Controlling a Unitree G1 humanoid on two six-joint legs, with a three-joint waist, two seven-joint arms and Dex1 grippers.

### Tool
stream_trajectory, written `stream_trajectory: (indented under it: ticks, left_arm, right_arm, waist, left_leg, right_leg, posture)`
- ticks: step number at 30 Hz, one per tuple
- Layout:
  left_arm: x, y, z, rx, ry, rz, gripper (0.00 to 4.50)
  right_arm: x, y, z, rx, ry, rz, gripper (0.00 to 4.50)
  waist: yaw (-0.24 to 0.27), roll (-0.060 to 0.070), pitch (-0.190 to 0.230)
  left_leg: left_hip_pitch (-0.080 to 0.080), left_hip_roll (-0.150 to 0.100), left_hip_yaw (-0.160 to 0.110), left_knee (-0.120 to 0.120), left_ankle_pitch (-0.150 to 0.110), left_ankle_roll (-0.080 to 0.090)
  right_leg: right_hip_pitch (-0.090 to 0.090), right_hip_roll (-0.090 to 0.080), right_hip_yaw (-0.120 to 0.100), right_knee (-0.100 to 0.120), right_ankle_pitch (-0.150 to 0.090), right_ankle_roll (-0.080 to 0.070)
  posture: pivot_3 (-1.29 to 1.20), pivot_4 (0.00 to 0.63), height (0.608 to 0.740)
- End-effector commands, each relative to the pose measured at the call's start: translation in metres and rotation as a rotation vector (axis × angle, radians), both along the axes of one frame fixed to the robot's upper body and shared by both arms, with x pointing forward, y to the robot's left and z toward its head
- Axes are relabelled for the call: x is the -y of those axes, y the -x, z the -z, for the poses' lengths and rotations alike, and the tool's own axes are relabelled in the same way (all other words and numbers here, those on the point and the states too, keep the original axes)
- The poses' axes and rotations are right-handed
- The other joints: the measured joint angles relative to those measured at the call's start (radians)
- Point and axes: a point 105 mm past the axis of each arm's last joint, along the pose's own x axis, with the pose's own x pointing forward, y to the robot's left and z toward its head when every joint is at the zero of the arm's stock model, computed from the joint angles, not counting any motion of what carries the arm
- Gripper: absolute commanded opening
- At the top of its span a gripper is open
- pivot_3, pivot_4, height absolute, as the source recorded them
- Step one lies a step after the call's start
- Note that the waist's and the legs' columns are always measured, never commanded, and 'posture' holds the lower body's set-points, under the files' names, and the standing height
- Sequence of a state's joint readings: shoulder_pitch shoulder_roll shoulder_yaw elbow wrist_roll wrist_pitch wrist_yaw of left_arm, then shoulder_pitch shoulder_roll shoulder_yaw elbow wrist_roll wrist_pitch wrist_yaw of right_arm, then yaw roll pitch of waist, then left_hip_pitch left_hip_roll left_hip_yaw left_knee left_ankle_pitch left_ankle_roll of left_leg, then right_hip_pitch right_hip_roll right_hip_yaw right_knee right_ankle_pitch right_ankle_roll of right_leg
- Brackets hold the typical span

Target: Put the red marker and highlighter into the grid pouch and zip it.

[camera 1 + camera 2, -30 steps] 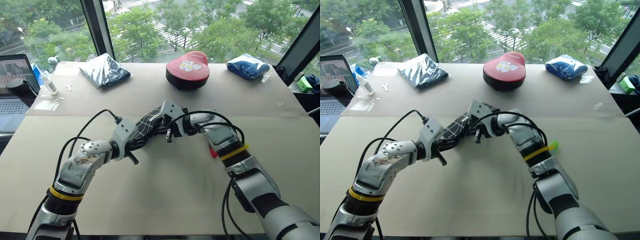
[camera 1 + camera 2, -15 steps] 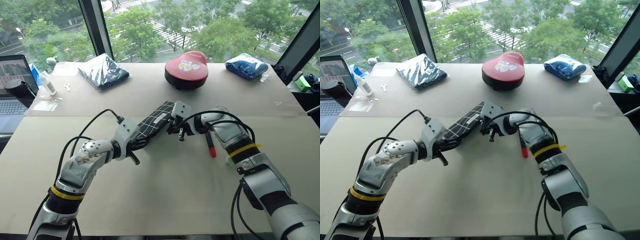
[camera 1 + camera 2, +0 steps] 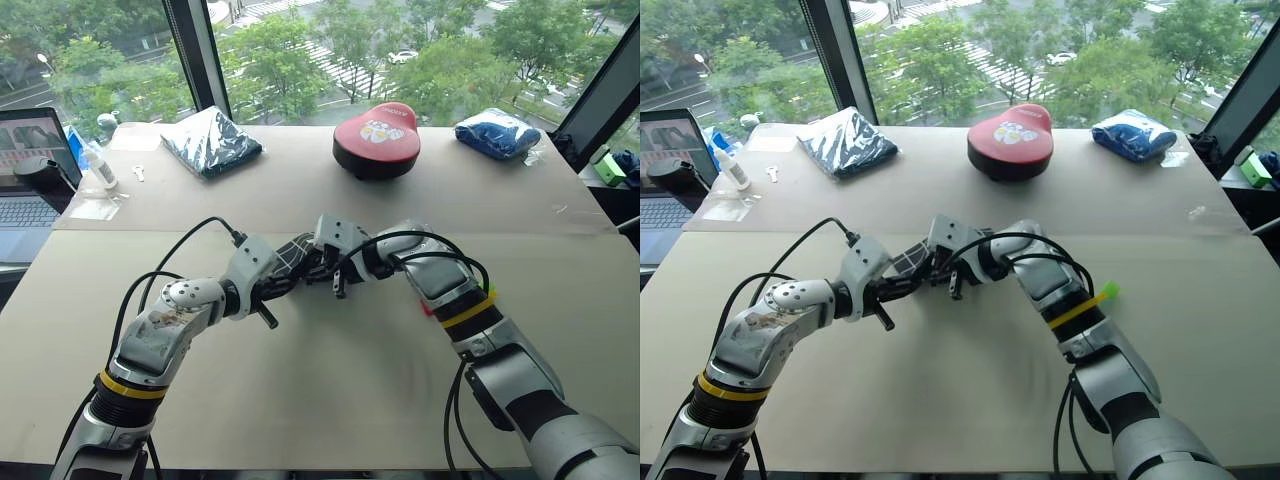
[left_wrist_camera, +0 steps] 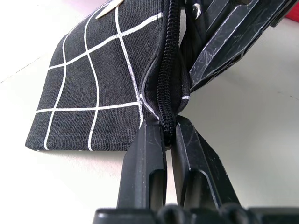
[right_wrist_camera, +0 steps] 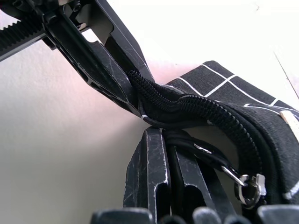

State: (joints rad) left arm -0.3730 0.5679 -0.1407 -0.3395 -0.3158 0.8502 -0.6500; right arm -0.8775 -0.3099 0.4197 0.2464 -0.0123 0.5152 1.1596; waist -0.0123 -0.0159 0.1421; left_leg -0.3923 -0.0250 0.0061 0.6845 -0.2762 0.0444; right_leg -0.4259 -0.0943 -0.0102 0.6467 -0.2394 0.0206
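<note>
Both grippers clamped on the pouch

I see left gripper (image 4: 169, 135) and right gripper (image 5: 166, 154) pinching the black white-gridded fabric pouch's (image 4: 93, 88) zipper edge mid-desk (image 3: 330, 400).

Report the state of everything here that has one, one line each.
left gripper: shut on the grid pouch at its zipper end.
right gripper: shut on the pouch's pull strap.
grid pouch: zipper closed near the left gripper, unclear beyond.
red marker: on the table, outside the pouch, mostly hidden by the right arm.
laptop: open, screen lit.
</note>
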Motion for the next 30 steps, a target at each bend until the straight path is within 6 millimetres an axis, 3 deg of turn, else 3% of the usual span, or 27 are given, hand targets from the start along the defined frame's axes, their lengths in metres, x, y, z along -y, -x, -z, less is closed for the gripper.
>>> stream_trajectory:
  ticks: [1, 9, 12, 16, 22, 30]
  left_arm:
    - [0.007, 0.001, -0.013, 0.045, 0.017, 0.036, 0.00]
    - [0.009, 0.001, -0.013, 0.042, 0.019, 0.042, 0.00]
    - [0.009, 0.001, -0.013, 0.039, 0.018, 0.044, 0.00]
    - [0.009, 0.001, -0.014, 0.037, 0.016, 0.049, 0.00]
    - [0.008, 0.002, -0.014, 0.033, 0.014, 0.046, 0.00]
    - [0.007, 0.005, -0.011, 0.025, 0.014, 0.036, 0.00]
  right_arm:
    - [-0.006, 0.011, -0.009, 0.024, -0.024, -0.077, 0.02]
    - [0.032, -0.021, -0.005, 0.024, -0.013, 0.112, 0.02]
    - [0.037, -0.025, -0.010, 0.031, -0.017, 0.127, 0.02]
    - [0.029, -0.021, -0.016, 0.025, -0.036, 0.097, 0.02]
    - [0.005, 0.007, -0.009, -0.023, -0.031, -0.039, 0.02]
    - [-0.011, 0.023, -0.021, -0.090, -0.095, -0.111, 0.02]
  waist:
    - [0.000, 0.000, 0.000]
    - [0.001, 0.000, 0.000]
    - [0.000, 0.000, 0.000]
    - [-0.005, 0.000, 0.000]
    - [-0.002, 0.000, 0.000]
    - [0.000, 0.000, 0.000]
  left_leg:
    - [0.000, 0.000, 0.000, 0.000, 0.000, 0.000]
    - [0.000, 0.000, 0.000, 0.000, 0.000, 0.000]
    - [0.000, 0.000, 0.000, 0.000, 0.000, 0.000]
    - [0.000, 0.000, 0.000, 0.000, 0.000, 0.000]
    - [0.000, 0.000, 0.000, 0.000, 0.000, 0.001]
    - [0.000, 0.000, 0.000, 0.000, 0.000, 0.001]
  right_leg:
    - [0.000, 0.000, 0.000, 0.000, 0.000, 0.000]
    - [0.000, 0.000, 0.000, 0.000, 0.000, 0.000]
    - [0.000, 0.000, 0.000, -0.001, 0.000, 0.000]
    - [0.000, 0.000, 0.000, 0.000, 0.000, 0.000]
    - [0.000, 0.000, 0.000, 0.000, 0.000, 0.000]
    - [0.000, 0.000, 0.000, 0.000, 0.000, 0.000]
  posture:
    - [0.00, 0.150, 0.740]
    - [0.00, 0.150, 0.740]
    - [0.00, 0.150, 0.740]
    - [0.00, 0.150, 0.740]
    - [0.00, 0.150, 0.740]
    - [0.00, 0.150, 0.740]
